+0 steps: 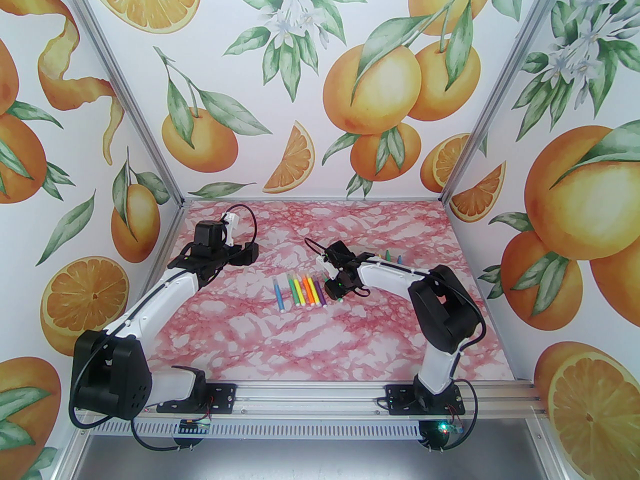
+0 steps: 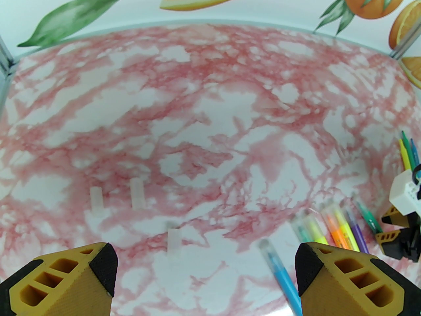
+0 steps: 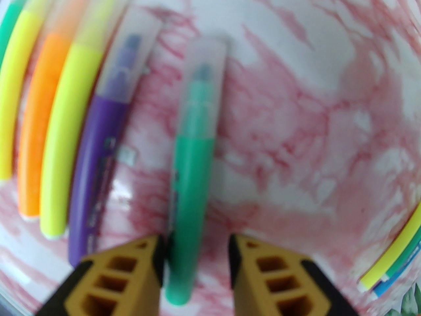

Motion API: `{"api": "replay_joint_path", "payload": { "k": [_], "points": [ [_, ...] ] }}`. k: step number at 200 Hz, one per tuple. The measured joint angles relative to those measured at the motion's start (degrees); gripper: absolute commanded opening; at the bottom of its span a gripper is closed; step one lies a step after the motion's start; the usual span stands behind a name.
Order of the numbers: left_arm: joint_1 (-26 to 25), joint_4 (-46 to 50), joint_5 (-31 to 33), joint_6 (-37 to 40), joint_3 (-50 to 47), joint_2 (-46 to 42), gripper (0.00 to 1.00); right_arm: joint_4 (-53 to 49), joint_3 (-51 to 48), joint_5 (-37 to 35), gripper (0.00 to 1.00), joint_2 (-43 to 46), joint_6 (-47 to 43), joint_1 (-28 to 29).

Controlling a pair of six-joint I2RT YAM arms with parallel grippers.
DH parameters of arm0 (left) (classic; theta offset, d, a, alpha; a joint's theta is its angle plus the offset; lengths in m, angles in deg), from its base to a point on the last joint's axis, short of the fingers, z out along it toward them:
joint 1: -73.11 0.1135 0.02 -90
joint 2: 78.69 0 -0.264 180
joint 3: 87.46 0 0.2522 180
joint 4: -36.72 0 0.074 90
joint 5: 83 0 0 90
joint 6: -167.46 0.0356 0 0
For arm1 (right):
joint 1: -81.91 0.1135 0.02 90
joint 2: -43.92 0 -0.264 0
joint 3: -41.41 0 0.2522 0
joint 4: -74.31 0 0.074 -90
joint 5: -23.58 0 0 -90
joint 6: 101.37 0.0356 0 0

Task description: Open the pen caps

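A row of capped pens point(image 1: 300, 290) lies mid-table, with blue, green, yellow, orange and purple barrels and clear pen caps point(image 3: 204, 87). My right gripper point(image 3: 197, 262) is lowered over the green pen point(image 3: 194, 176) at the row's right end. Its jaws straddle the barrel near the tail: the left pad touches it and a gap shows on the right. In the top view this gripper point(image 1: 334, 293) sits at that end of the row. My left gripper point(image 2: 205, 268) hovers open and empty above the table, left of the blue pen point(image 2: 283, 275).
Three loose clear caps point(image 2: 137, 193) lie on the marble surface ahead of the left gripper. A few uncapped pens point(image 1: 392, 258) rest behind the right arm, toward the back right. The purple pen point(image 3: 98, 150) lies close beside the green one.
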Motion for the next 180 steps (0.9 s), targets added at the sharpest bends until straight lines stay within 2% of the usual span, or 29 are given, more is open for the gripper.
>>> {"api": "replay_joint_path", "payload": {
  "k": [81, 138, 180],
  "points": [
    [0.11, -0.28, 0.35, 0.0, -0.2, -0.04, 0.93, -0.74, 0.46, 0.0, 0.32, -1.09, 0.07, 0.22],
    [0.22, -0.61, 0.2, -0.17, -0.26, -0.33, 0.93, -1.16, 0.87, 0.22, 0.21, -1.4, 1.29, 0.31],
    [0.37, -0.63, -0.83, -0.9, -0.28, -0.33, 0.93, -0.24, 0.13, 1.29, 0.17, -0.35, 2.67, -1.03]
  ]
}}
